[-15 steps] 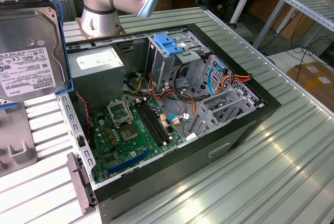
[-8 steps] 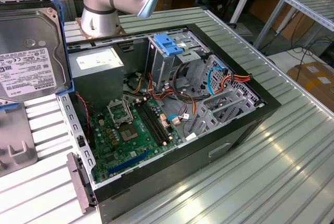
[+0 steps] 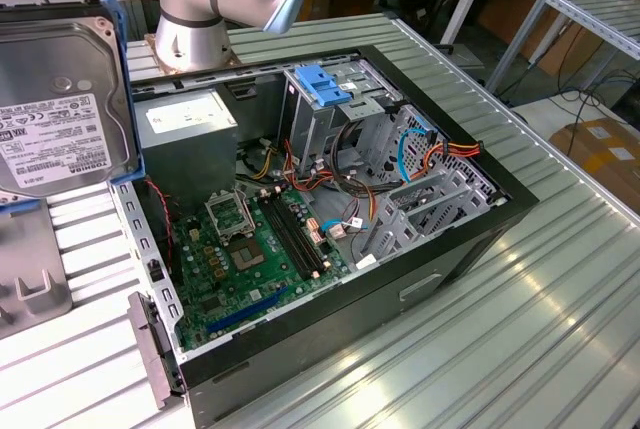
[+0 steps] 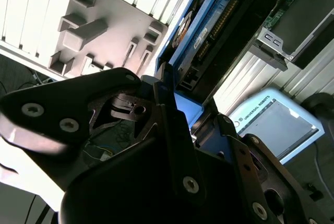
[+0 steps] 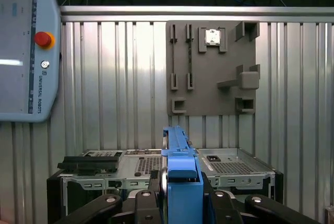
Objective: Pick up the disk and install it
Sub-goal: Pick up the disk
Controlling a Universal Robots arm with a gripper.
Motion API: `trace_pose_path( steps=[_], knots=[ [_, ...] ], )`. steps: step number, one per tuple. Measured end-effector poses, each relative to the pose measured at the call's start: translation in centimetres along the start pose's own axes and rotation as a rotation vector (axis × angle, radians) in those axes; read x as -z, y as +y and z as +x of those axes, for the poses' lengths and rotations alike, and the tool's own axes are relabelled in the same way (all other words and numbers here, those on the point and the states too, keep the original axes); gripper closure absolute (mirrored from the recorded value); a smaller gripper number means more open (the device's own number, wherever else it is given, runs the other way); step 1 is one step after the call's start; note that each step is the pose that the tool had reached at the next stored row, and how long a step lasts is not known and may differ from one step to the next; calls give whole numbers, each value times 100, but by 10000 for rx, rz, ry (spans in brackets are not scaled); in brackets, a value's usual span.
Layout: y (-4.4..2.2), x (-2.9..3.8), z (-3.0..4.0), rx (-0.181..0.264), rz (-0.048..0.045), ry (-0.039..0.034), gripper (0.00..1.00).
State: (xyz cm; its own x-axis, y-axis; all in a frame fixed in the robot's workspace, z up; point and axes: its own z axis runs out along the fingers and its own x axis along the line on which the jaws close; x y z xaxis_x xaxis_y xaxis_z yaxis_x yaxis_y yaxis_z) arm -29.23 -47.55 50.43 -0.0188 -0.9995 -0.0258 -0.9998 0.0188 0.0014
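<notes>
The disk, a grey-metal drive with a white label and blue carrier rails, hangs upright in the air at the exterior view's left, beside the open computer case. In the first wrist view the disk stands edge-on, its blue rail between the black fingers of my gripper, which is shut on it. The second wrist view shows the disk from the side, with its connector edge in sight, reaching out from the gripper.
Inside the case are a motherboard, a power supply, coloured cables and a drive bay topped by a blue bracket. A grey fixture plate lies on the ribbed metal table. A teach pendant lies beside it.
</notes>
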Motion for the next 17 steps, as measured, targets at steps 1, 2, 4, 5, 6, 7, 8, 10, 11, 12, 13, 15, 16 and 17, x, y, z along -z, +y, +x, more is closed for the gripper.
trace_pose_path(
  steps=[1, 2, 4, 5, 6, 7, 8, 10, 11, 12, 13, 15, 16, 17],
  knots=[
    [-2, 0, 2, 0, 0, 0, 63],
    [-4, 0, 4, 0, 0, -1, 63],
    [-13, 0, 9, 0, 0, 0, 63],
    [-18, -1, 11, 0, 0, -1, 63],
    [-21, -1, 11, 0, 0, -1, 63],
    [-25, -1, 12, 0, 1, -1, 63],
    [-29, -2, 13, 0, 1, -1, 63],
    [-39, -1, 13, 0, 0, 0, 63],
    [-44, -1, 14, 0, 0, 0, 63],
    [-50, -1, 16, 1, 0, 0, 63],
    [-55, -2, 17, 0, 1, -1, 63],
    [-64, -2, 20, 0, 0, 0, 63],
    [-67, -2, 21, 0, 0, 0, 63],
    [-74, -2, 23, 1, 0, -1, 63]
  ],
)
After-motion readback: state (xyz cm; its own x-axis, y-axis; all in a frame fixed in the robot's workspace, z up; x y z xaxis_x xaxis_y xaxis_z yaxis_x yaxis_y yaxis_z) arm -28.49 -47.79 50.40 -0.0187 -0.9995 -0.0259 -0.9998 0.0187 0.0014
